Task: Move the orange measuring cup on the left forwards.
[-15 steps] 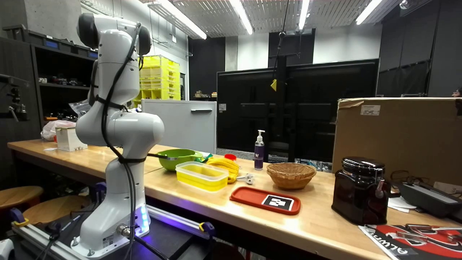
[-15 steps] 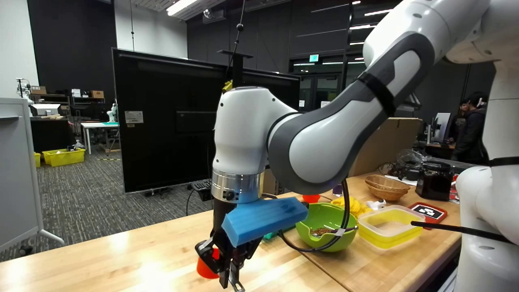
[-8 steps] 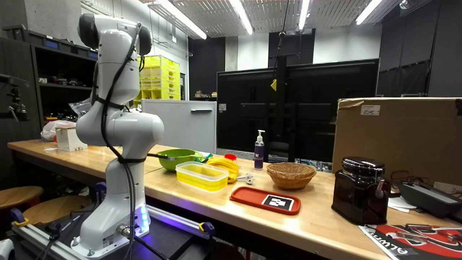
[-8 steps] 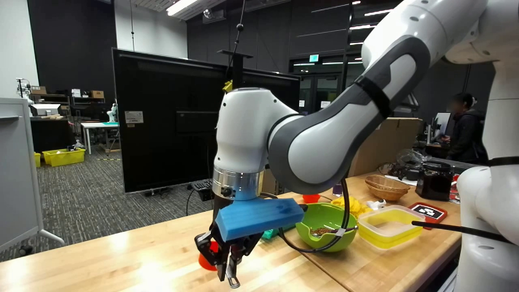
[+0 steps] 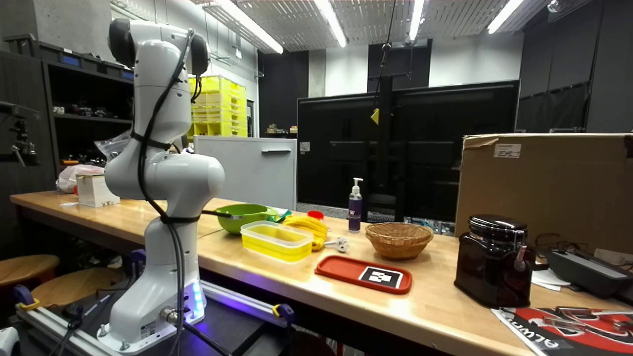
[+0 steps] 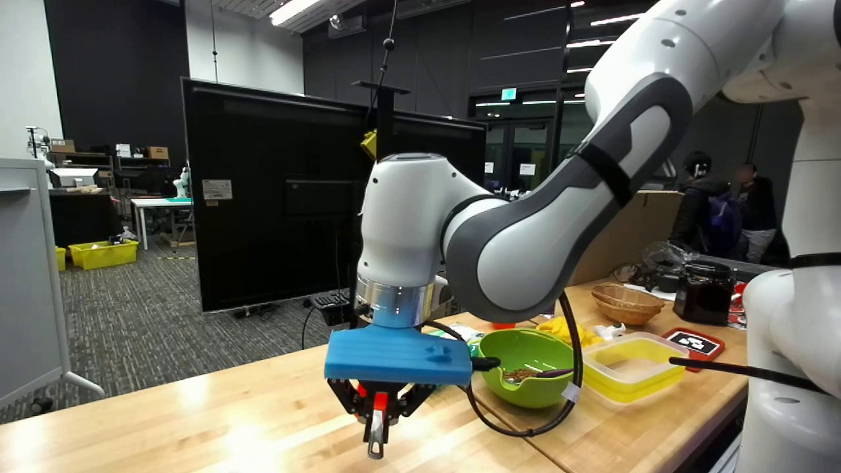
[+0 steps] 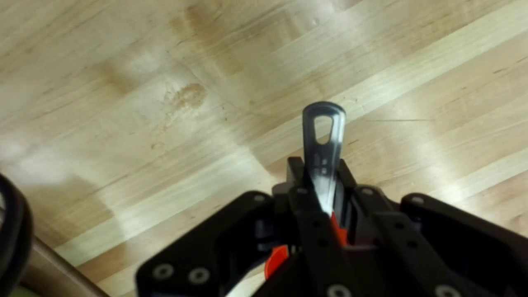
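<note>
The bench runs wide, and over it looms the white arm, sloping down from the upper right in an exterior view, last section hanging plumb, jaws aimed at the wood! The cardboard carton is labelled, in print too small to read. On to the red-and-black sheet: white letters, "ALWAY" (anything past that won't read from here). Then the pump bottle, upright, purple, a white "W" up front. And the orange measuring cup! Right at the jaws, partly hidden behind them; touching the bench or clear of it, I can't tell. The jaws are pinched in on its metal handle from both sides, slotted end poking out, its small marks blurred past reading.
</note>
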### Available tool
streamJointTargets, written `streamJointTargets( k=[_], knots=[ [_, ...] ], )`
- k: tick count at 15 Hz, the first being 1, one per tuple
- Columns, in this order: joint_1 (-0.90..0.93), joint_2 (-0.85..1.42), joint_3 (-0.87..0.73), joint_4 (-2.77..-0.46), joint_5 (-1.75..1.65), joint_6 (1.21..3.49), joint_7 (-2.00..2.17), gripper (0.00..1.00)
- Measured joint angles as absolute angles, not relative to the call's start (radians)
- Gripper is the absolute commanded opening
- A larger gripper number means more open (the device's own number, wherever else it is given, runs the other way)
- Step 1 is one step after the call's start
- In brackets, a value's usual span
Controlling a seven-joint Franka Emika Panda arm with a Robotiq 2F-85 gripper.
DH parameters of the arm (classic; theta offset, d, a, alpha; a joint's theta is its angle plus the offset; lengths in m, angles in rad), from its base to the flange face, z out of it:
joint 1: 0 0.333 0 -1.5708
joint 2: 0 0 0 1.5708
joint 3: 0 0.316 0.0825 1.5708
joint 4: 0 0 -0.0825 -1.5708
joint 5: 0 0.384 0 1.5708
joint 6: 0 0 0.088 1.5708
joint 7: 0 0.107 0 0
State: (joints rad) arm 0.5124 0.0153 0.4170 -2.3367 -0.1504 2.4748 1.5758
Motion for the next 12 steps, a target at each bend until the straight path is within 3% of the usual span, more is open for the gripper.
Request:
streamJointTargets(
  k=[12],
  knots=[
    [0.495,-0.088,0.438,-2.457,-0.145,2.338,2.225,0.04]
  ],
)
